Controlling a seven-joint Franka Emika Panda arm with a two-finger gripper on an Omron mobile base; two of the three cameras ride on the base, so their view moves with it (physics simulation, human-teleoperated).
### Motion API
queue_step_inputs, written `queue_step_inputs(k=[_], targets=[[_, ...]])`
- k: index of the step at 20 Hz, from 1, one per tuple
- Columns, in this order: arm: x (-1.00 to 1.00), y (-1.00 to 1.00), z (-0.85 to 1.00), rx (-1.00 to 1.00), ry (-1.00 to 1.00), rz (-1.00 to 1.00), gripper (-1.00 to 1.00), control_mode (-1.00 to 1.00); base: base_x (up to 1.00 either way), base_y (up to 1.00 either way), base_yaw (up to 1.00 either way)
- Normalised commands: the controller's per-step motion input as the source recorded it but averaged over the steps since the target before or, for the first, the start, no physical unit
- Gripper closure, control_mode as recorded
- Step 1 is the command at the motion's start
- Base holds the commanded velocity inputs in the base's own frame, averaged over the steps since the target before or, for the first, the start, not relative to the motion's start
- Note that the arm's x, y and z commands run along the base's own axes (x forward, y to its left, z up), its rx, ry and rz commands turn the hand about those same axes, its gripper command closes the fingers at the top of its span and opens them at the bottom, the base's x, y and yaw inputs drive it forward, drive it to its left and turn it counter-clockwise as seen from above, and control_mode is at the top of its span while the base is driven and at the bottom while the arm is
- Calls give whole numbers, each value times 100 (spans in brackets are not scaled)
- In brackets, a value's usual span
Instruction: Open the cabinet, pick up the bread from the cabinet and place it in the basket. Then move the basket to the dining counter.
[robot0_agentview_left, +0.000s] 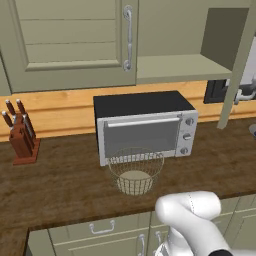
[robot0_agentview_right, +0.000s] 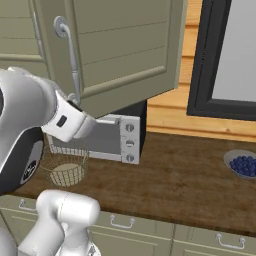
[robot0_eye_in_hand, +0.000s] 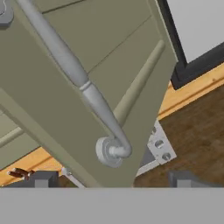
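Two-finger gripper: dark tips spread wide, nothing between them, holding nothing. Just ahead of it is the lower mount of the vertical silver bar handle on the right sage-green panelled door of the wall cabinet. That door stands swung out over the worktop; the left one is closed.

Handling, as a judgement: the door is rigid and hinged and should swing lightly. The bar is smooth round metal, so slippery; hold it mid-bar with the jaws across it, not at the mount.

The open half shows a bare pale shelf. Where the bread lies I cannot tell.

The round cream wire-mesh basket sits on the dark wood worktop, just in front of the silver toaster oven. It is likely light and springy, so take it by the rim.

Counts:
- 2 doors, 2 bar handles
- 1 basket
- 1 toaster oven
- 1 red-brown knife block
- 1 grey bowl of blueberries
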Motion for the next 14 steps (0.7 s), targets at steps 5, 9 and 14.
queue_step_inputs(k=[5, 9, 14], targets=[[-8, 89, 0, 10, 0, -1, -100, -100, 0, 0, 0], [17, 97, 0, 3, 1, -10, -100, -100, 0, 0, 0], [79, 80, 0, 4, 21, -27, -100, -100, 0, 0, 0]])
